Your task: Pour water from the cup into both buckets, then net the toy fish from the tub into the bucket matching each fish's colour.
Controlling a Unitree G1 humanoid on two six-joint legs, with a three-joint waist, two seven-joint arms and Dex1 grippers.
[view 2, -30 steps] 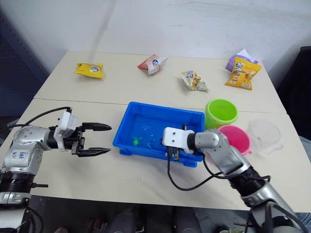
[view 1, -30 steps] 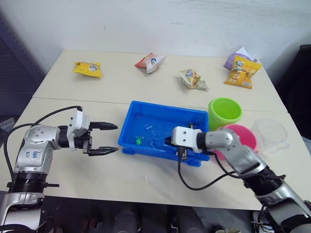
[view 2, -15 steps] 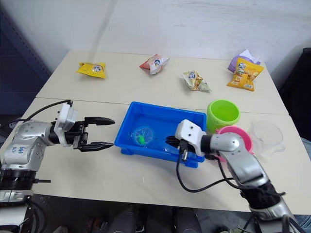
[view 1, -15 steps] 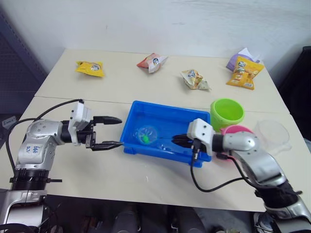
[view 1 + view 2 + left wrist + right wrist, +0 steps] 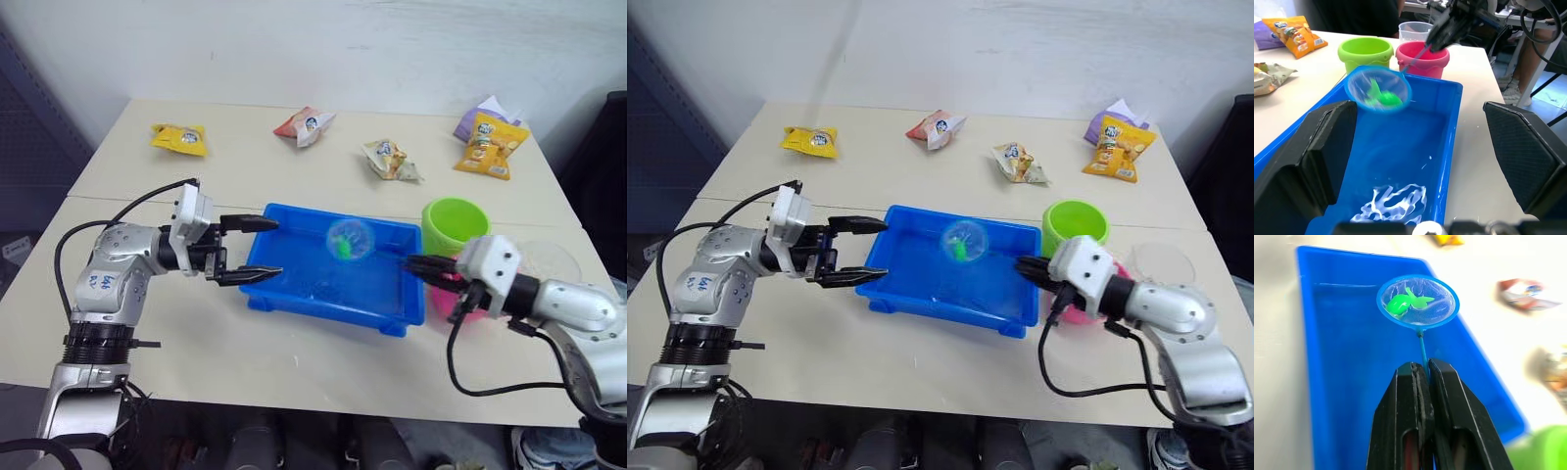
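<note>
The net point(image 5: 1417, 302) hangs in the air above the far side of the tub point(image 5: 294, 294), with a green fish point(image 5: 1399, 304) lying in its mesh. Its thin stem runs back to the right gripper point(image 5: 1422, 369), whose two black fingers point(image 5: 1406, 396) are pinched tight on it. That gripper sits over the tub's right end, in front of the pink bucket point(image 5: 1422, 59).

The tub lies near the middle of the table point(image 5: 245, 166) and holds shallow water — ripples show on its floor in the left wrist view. Just beyond its right end stands the green bucket point(image 5: 455, 225), with the pink one beside it on the near side, partly hidden by the right arm. The clear cup point(image 5: 1161, 260) stands to the right of the buckets, close to the table's edge.

The left gripper point(image 5: 257, 250) hovers at the tub's left end with its fingers spread wide and nothing between them — one fingertip reaches over the far corner of the rim, the other over the near one.

Along the far side of the table lie snack bags: a yellow bag point(image 5: 178, 138) to the left, a red and white bag point(image 5: 304, 124) and a pale bag point(image 5: 390, 160) nearer the middle, and an orange bag point(image 5: 490, 144) to the right, lying against a purple bag point(image 5: 477, 115).
</note>
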